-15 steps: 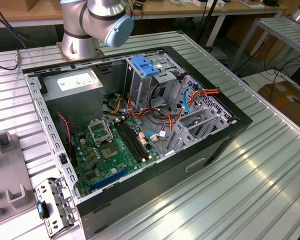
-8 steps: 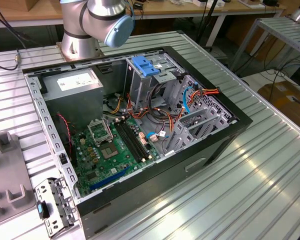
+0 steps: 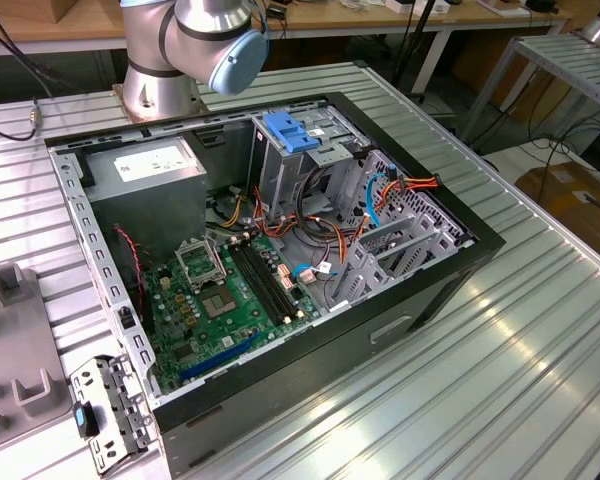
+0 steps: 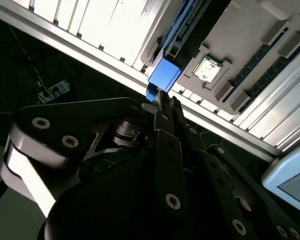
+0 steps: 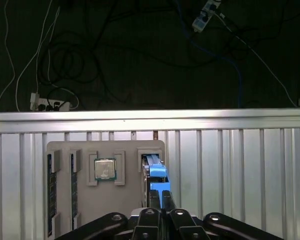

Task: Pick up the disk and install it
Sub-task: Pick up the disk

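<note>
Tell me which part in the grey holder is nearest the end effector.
The disk, on edge with its blue rail, right at the end effector; the square chip and memory sticks sit farther off.

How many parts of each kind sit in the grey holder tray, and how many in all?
memory modules: 2
processor chip: 1
disk, standing on edge in its slot: 1
Total: 4

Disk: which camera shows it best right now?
The first wrist view: the disk stands edge-on in a slot of the grey holder, directly ahead of the pincer. The second wrist view catches its blue end obliquely.
</note>
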